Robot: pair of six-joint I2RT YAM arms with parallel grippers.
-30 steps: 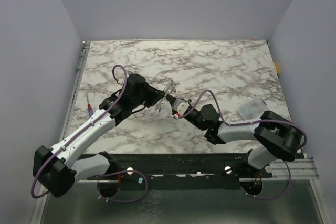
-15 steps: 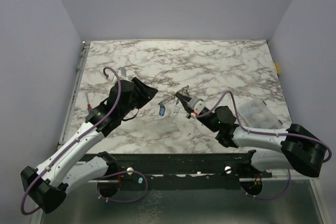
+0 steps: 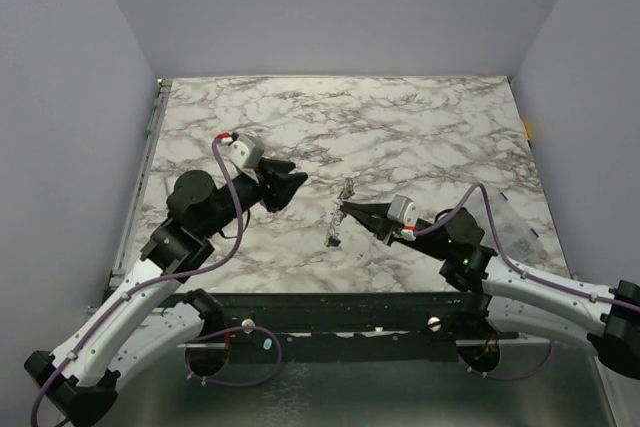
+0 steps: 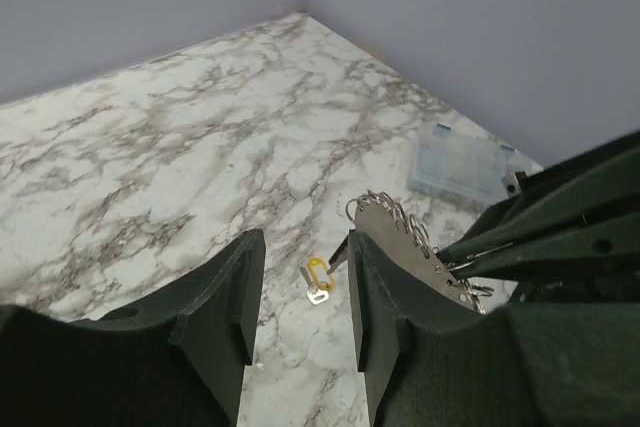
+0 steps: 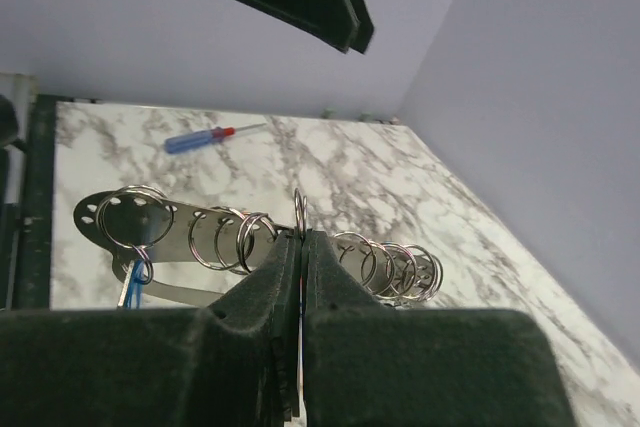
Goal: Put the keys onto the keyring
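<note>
- Closest to the arm bases, the right gripper point(image 3: 350, 210) is clenched on the keyring strip point(image 5: 190, 232). The strip is a flat metal bar threaded with a row of split rings, and the fingers pinch it near mid-length.
- A blue key point(image 5: 128, 290) hangs from the ring at the bar's holed end.
- Off to that arm's right, a clear plastic box point(image 3: 510, 229) sits on the marble table point(image 3: 420, 127), near its right edge.
- Slightly farther back, the left gripper point(image 3: 290, 177) hovers released, jaws spread and nothing between them, beside the strip but apart from it.
- Seen from the left wrist, a yellow key point(image 4: 318, 278) lies on the marble below the gap between the fingers, close to the strip's end. I cannot tell whether the two touch.
- Farther off, in the right wrist view, a blue-and-red screwdriver point(image 5: 205, 137) lies on the table.
</note>
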